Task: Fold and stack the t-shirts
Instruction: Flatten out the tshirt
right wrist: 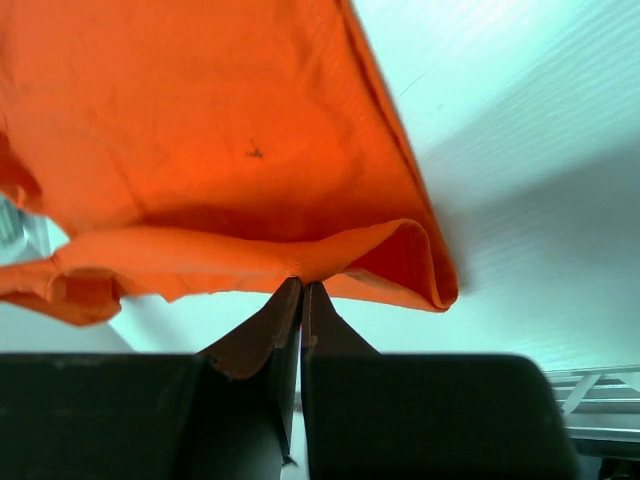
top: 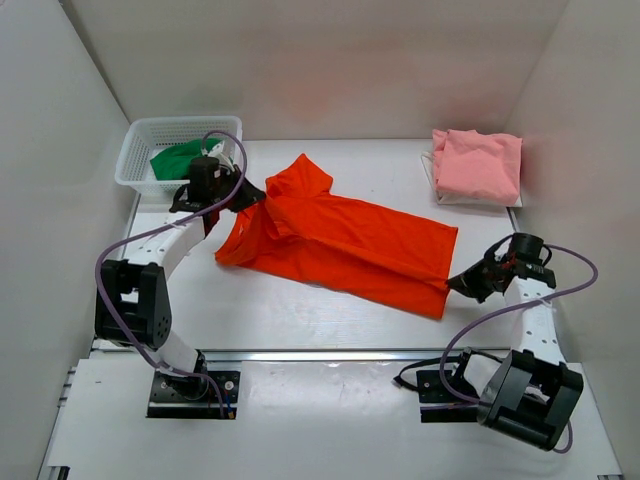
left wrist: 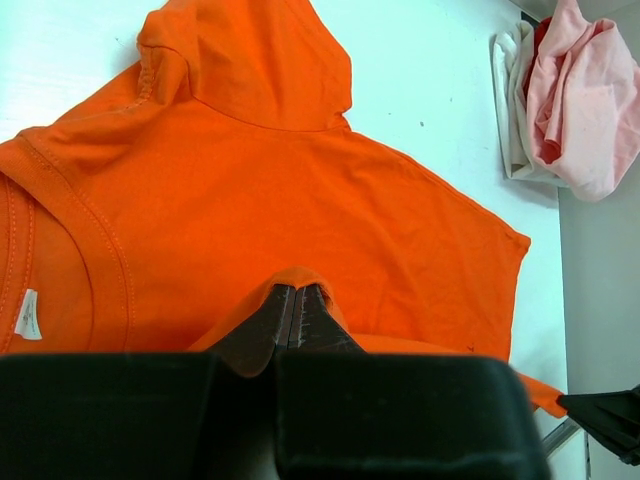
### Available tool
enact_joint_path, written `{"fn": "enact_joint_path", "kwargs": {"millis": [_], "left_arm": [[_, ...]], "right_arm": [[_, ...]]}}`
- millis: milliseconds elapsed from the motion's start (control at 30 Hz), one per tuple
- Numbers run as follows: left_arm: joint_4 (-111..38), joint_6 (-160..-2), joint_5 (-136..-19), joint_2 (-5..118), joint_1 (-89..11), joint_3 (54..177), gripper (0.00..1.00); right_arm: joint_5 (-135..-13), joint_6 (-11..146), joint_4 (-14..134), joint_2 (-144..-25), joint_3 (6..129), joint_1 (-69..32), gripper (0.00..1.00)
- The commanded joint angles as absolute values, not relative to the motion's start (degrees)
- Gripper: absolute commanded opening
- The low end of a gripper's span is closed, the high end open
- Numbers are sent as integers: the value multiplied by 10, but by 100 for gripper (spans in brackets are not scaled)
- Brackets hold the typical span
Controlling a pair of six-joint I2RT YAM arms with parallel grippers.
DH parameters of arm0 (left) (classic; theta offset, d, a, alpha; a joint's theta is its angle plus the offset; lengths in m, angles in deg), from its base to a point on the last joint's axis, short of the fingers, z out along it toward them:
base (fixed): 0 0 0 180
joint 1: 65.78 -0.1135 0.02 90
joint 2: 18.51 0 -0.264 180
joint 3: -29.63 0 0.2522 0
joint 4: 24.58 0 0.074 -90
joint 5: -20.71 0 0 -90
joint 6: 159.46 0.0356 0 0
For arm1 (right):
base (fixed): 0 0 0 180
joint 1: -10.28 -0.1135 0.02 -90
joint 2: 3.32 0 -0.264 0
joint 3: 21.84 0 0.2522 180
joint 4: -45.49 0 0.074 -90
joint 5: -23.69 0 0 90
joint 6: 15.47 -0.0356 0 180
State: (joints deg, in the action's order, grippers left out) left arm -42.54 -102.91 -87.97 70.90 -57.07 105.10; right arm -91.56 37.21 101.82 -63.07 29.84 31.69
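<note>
Left gripper (left wrist: 297, 302): clenched on a raised fold of the orange-red t-shirt (top: 345, 242); both dark fingers are pressed together with cloth pinched between them.
Left grip point: the shoulder end of the shirt, close to the neckline. The wrist view shows the collar seam and a small white label (left wrist: 28, 315) just to the left of the fingers.
Right gripper (right wrist: 301, 292): clamped on the shirt's bottom hem, near its middle; the hem curls into a loop beside the fingertips and casts a shadow on the table (top: 300, 315) below.
Orange-red t-shirt: stretched between the two grippers across the middle of the table, running on a slant from the far-left area down toward the right edge. One short sleeve points toward the far edge.
Pink t-shirt (top: 478, 165): folded into a neat rectangle in the far-right corner, well apart from the orange-red one, with something white showing under its left and near edges; I cannot tell what it is.
Green t-shirt (top: 176, 160): crumpled inside the white mesh basket (top: 138, 140).
Basket: in the far-left corner, just beside the left gripper.
Arm bases: bolted at the near edge, left and right.
</note>
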Motion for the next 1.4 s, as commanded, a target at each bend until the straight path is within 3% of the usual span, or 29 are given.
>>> {"fn": "enact_joint_path", "kwargs": {"millis": [0, 167, 300, 533, 767, 967, 1167, 1367], "left_arm": [[-405, -1030, -887, 707, -569, 1078, 0], [-415, -1032, -903, 694, -576, 1095, 0], [-428, -1015, -921, 617, -577, 1130, 0], [-504, -999, -900, 465, -566, 1282, 0], [-527, -1001, -888, 342, -569, 1363, 0], [-614, -979, -856, 345, -538, 1496, 0], [-636, -963, -825, 359, -518, 1525, 0], [-620, -941, -834, 381, -537, 1456, 0]], "right_arm": [[-879, 372, 1014, -613, 295, 328, 0], [-895, 415, 1013, -662, 358, 247, 0], [-893, 454, 984, -642, 460, 166, 0], [-979, 484, 995, -593, 669, 225, 0], [-936, 490, 1006, -554, 817, 178, 0], [-874, 496, 1065, -562, 975, 157, 0], [-891, 491, 1066, -582, 1017, 165, 1], [-900, 505, 1045, -625, 978, 169, 0]]}}
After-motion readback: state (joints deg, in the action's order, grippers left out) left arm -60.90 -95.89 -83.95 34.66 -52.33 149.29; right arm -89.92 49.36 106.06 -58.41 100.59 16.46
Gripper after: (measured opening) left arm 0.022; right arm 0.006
